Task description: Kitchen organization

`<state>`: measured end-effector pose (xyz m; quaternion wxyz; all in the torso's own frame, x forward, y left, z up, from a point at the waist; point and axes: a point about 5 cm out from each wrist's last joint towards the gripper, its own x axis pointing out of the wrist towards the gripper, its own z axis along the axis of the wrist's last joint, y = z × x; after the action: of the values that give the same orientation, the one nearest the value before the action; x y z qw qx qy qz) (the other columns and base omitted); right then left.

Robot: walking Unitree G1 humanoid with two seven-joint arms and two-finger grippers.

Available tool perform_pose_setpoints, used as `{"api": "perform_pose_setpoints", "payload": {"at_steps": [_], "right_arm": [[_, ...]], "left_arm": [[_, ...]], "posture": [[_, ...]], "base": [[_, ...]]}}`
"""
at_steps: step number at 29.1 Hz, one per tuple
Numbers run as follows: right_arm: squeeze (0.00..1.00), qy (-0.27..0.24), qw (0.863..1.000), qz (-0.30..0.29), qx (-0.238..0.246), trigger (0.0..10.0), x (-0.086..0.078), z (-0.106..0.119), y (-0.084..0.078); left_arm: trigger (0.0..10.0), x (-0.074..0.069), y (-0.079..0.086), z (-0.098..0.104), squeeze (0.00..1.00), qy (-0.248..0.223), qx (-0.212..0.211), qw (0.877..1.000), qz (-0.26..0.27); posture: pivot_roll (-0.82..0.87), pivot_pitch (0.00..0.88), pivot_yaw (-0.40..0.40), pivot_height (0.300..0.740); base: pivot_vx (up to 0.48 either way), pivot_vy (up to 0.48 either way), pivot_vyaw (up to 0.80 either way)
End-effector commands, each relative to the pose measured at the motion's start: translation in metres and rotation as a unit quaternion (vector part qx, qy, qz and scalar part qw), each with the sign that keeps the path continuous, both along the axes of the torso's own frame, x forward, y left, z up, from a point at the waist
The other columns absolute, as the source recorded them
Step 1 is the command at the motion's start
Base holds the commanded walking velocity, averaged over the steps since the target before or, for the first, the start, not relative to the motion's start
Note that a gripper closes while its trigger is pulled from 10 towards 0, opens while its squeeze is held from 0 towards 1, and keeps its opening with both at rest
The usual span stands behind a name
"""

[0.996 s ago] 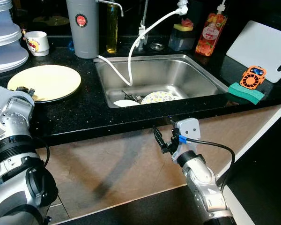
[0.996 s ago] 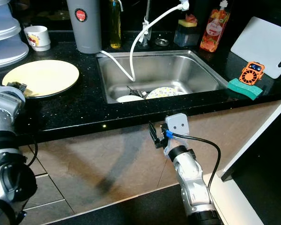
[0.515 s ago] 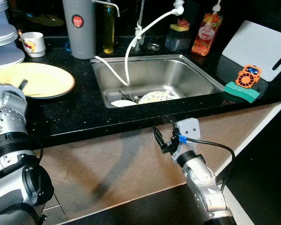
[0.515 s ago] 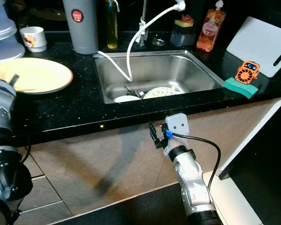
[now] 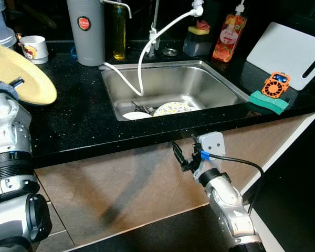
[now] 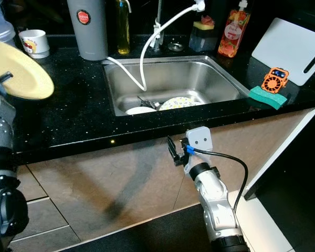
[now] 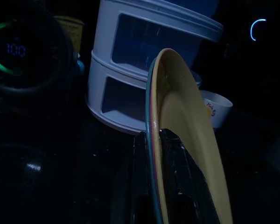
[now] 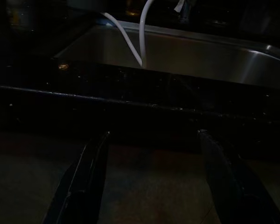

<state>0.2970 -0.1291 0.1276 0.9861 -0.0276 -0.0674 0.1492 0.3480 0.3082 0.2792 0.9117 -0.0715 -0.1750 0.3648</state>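
Left eye view: my left gripper (image 7: 154, 186) has lifted a stack of plates off the counter (image 5: 79, 126); it now tilts at upper left, pinched by its rim, ready to carry. The top one's pale yellow, empty. My right gripper (image 5: 182, 157) hangs open, empty, lower centre.

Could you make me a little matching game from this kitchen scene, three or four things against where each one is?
Things:
1. yellow plate
2. patterned plate
3. green sponge
4. white mug

Places:
A. lying in the sink
B. on the counter right of the sink, under an orange gadget
C. tilted, pinched by the left gripper
D. at the back of the counter, far left

Pairs: 1-C, 2-A, 3-B, 4-D
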Motion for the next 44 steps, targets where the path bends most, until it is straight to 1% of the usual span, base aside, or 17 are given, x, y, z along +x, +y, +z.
{"api": "perform_pose_setpoints", "payload": {"at_steps": [1,9,11,12,13,14,15,22,25,29,32,35,38,39,42,43,44], "right_arm": [[0.00,-0.004,1.000,-0.005,0.001,10.0,0.001,0.004,-0.004],[0.00,-0.003,1.000,-0.004,0.000,10.0,0.001,0.004,-0.003],[0.00,-0.003,1.000,-0.004,0.001,10.0,0.001,0.004,-0.003],[0.00,-0.003,1.000,-0.004,0.001,10.0,0.001,0.004,-0.003],[0.00,-0.003,1.000,-0.004,0.001,10.0,0.001,0.004,-0.003],[0.00,-0.004,1.000,-0.004,0.001,10.0,0.001,0.004,-0.003],[0.00,-0.004,1.000,-0.004,0.001,10.0,0.001,0.004,-0.003],[0.00,-0.003,1.000,-0.004,0.002,10.0,0.001,0.004,-0.002],[0.00,-0.003,1.000,-0.005,0.002,10.0,0.001,0.004,-0.002],[0.00,-0.003,1.000,-0.004,0.002,10.0,0.000,0.003,-0.002],[0.00,-0.002,1.000,-0.003,0.001,10.0,0.000,0.003,-0.002],[0.00,-0.002,1.000,-0.004,0.001,10.0,0.000,0.003,-0.002],[0.00,-0.001,1.000,-0.001,0.002,10.0,0.000,0.002,0.000],[0.00,-0.001,1.000,0.000,0.002,10.0,0.000,0.002,0.000],[0.00,0.000,1.000,0.003,0.002,10.0,0.000,0.002,0.001],[0.00,0.000,1.000,0.003,0.002,10.0,0.000,0.002,0.001],[0.00,0.000,1.000,0.004,0.002,10.0,0.001,0.002,0.002]], "left_arm": [[10.0,0.002,0.000,-0.014,1.00,0.018,-0.023,1.000,-0.010],[10.0,0.002,-0.001,-0.030,1.00,0.003,-0.125,0.992,-0.019],[10.0,0.002,-0.002,-0.032,0.68,0.003,-0.142,0.990,-0.019],[10.0,0.002,-0.002,-0.032,0.68,0.003,-0.142,0.990,-0.019],[10.0,0.002,-0.002,-0.033,0.07,0.005,-0.145,0.989,-0.018],[10.0,0.002,-0.002,-0.034,0.07,0.006,-0.146,0.989,-0.017],[10.0,0.002,-0.002,-0.034,0.00,0.006,-0.150,0.989,-0.017],[10.0,0.003,-0.005,-0.030,0.00,0.017,-0.132,0.991,-0.021],[10.0,0.003,-0.018,-0.023,0.00,0.030,-0.040,0.999,-0.020],[10.0,0.004,-0.022,-0.030,0.00,0.027,-0.088,0.995,-0.028],[10.0,0.000,-0.018,-0.027,0.00,0.027,-0.061,0.998,-0.002],[10.0,-0.011,-0.009,-0.016,0.00,0.020,0.014,0.999,0.046],[10.0,-0.017,0.002,-0.031,0.00,0.018,-0.100,0.993,0.052],[10.0,-0.020,0.007,-0.039,0.00,0.016,-0.159,0.986,0.056],[10.0,-0.021,0.020,-0.052,0.00,0.010,-0.250,0.967,0.045],[10.0,-0.021,0.020,-0.052,0.00,0.010,-0.250,0.967,0.045],[10.0,-0.018,0.022,-0.056,0.13,0.008,-0.284,0.958,0.030]], "posture": [[-0.07,0.000,-0.071,0.740],[-0.07,0.000,-0.072,0.740],[-0.07,0.000,-0.072,0.740],[-0.07,0.000,-0.072,0.740],[-0.07,0.000,-0.072,0.740],[-0.07,0.000,-0.072,0.740],[-0.07,0.000,-0.072,0.740],[-0.07,0.000,-0.069,0.740],[-0.07,0.000,-0.069,0.740],[-0.07,0.000,-0.068,0.740],[-0.07,0.000,-0.068,0.740],[-0.07,0.000,-0.066,0.740],[-0.06,0.000,-0.064,0.740],[-0.05,0.000,-0.066,0.740],[-0.05,0.000,-0.076,0.740],[-0.05,0.000,-0.076,0.740],[-0.05,0.000,-0.076,0.740]], "base": [[0.000,0.000,0.00],[0.000,0.000,0.00],[0.000,0.000,0.00],[0.000,0.000,0.00],[0.000,0.000,0.00],[0.000,0.000,0.00],[0.000,0.000,0.00],[0.000,0.000,0.00],[0.000,0.000,0.00],[0.000,0.000,0.00],[0.000,0.000,0.00],[0.000,0.000,0.00],[0.000,0.000,0.00],[0.000,0.000,0.00],[0.000,0.000,0.00],[0.000,0.000,0.00],[0.000,0.000,0.00]]}}
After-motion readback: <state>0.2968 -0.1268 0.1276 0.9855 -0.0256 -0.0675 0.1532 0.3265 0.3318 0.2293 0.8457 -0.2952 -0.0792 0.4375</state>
